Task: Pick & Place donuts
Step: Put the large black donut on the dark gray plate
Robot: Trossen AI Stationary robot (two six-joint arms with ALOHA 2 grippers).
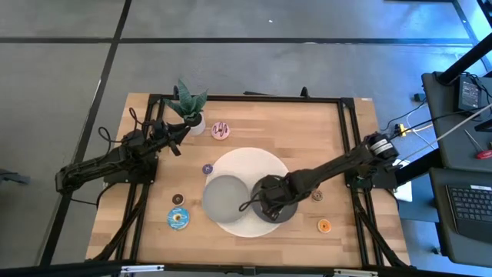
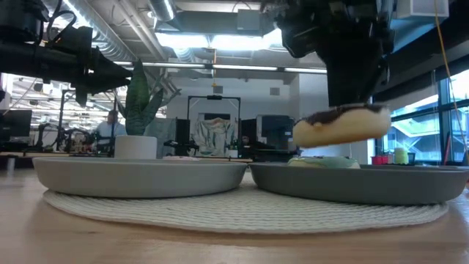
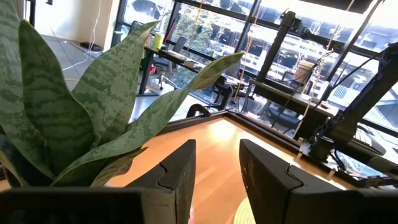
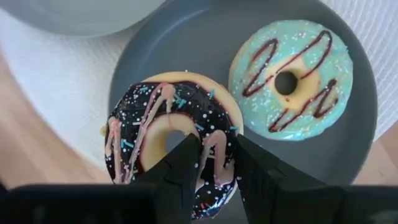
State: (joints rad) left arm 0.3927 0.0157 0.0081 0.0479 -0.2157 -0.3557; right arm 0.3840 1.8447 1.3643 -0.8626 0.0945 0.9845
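Note:
My right gripper [image 4: 214, 149] is shut on a chocolate-iced donut [image 4: 171, 146] above the right grey plate [image 4: 186, 50], where a mint-green donut [image 4: 289, 81] lies flat. In the low view the chocolate donut [image 2: 341, 125] hangs clear above that plate [image 2: 352, 183]. My left gripper [image 1: 178, 140] is open and empty beside the potted plant [image 1: 188, 104]. A pink donut [image 1: 221, 130], a small purple one [image 1: 207, 168], a small brown one [image 1: 178, 199] and a blue one [image 1: 178, 219] lie on the table. My right gripper pinches one side of the chocolate donut's ring [image 4: 214, 158], with one finger [image 4: 183, 165] at the hole and the other [image 4: 255, 171] at the outer edge. The fingers come from above, pointing down. The donut hangs clear of the plate, roughly level and slightly tilted.
A second grey plate [image 1: 225, 197] sits on the white round mat [image 1: 250, 161] left of the first. A small orange donut [image 1: 324, 225] and a small brown one [image 1: 317, 196] lie at the right. The plant's leaves [image 3: 93, 106] stand close to my left gripper.

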